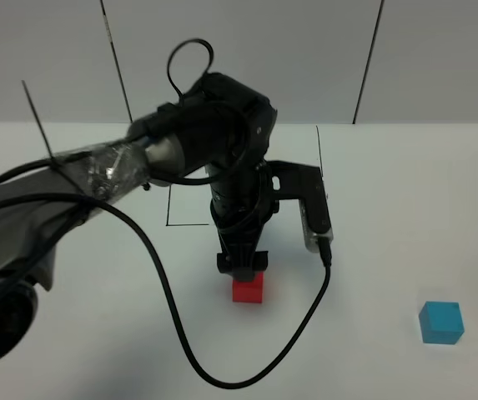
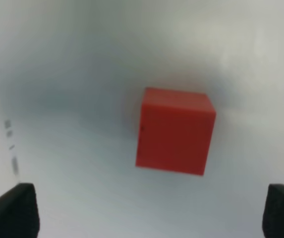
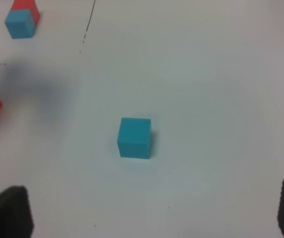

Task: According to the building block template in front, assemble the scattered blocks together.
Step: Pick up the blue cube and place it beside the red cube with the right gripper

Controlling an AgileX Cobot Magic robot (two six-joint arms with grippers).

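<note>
Jaws gape wide on both: left end effector [image 2: 146, 210] over red cube [image 2: 174, 131], right end effector [image 3: 146, 208] facing cyan cube [image 3: 134, 138].

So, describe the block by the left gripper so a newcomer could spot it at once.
On the white table, find the black left gripper near the middle. At its tips lies a small matte red cube, alone. The other loose block is a cyan-blue cube far right; the other red one is joined to cyan in the template pair.
</note>
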